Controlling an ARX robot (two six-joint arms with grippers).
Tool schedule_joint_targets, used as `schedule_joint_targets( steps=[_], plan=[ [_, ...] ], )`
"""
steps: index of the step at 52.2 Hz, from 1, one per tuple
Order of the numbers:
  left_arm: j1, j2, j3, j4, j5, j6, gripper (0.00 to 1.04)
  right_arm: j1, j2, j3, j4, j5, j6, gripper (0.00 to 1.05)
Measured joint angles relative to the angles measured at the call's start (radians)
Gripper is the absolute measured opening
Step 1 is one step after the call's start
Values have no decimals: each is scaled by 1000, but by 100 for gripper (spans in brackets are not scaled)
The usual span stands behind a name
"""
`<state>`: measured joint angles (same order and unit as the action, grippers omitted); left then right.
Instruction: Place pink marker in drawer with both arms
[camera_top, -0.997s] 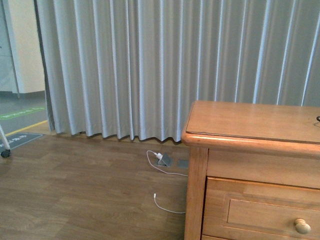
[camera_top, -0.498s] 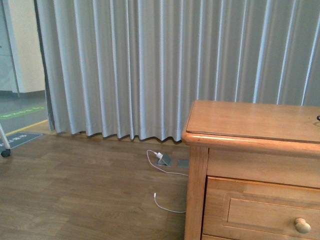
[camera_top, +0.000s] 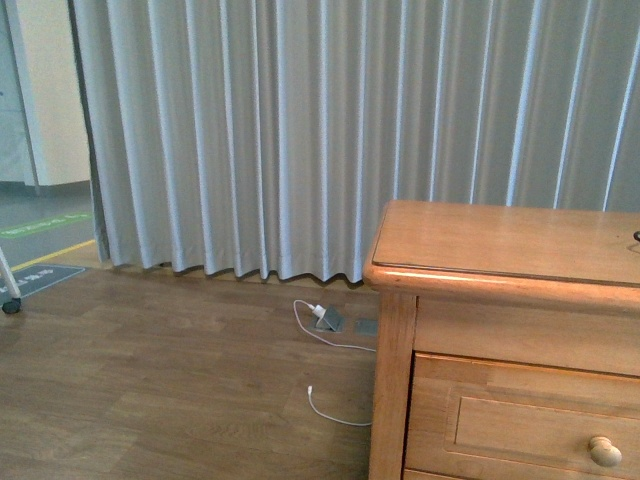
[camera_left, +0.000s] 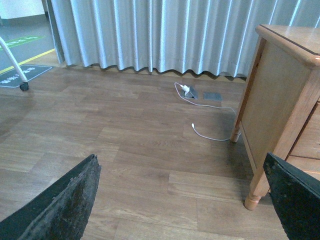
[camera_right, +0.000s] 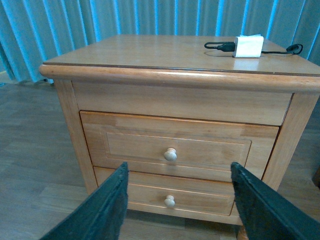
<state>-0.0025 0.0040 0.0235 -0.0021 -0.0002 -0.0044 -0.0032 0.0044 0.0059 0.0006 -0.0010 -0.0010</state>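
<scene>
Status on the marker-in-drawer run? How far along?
Nothing looks done yet. The top drawer is shut, as is the one below. The right gripper is open and empty, facing the nightstand. The left gripper is open over bare floor. No pink marker shows in any view. Left: open the drawer, find the marker, place it inside.

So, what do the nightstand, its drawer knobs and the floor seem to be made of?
The nightstand looks like solid wood with a glossy honey varnish: grain lines and a light reflection along the top edge show. The drawer knobs seem to be pale turned wood, though painted metal is possible. The floor looks like wood-pattern laminate or vinyl planks, with visible seams and a matte finish.
</scene>
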Motion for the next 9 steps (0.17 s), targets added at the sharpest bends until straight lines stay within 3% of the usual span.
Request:
schedule_joint_targets(
  steps=[9],
  plan=[
    [0, 0, 0, 0, 0, 0, 99, 0, 0, 0, 0, 0, 0, 97]
  ],
)
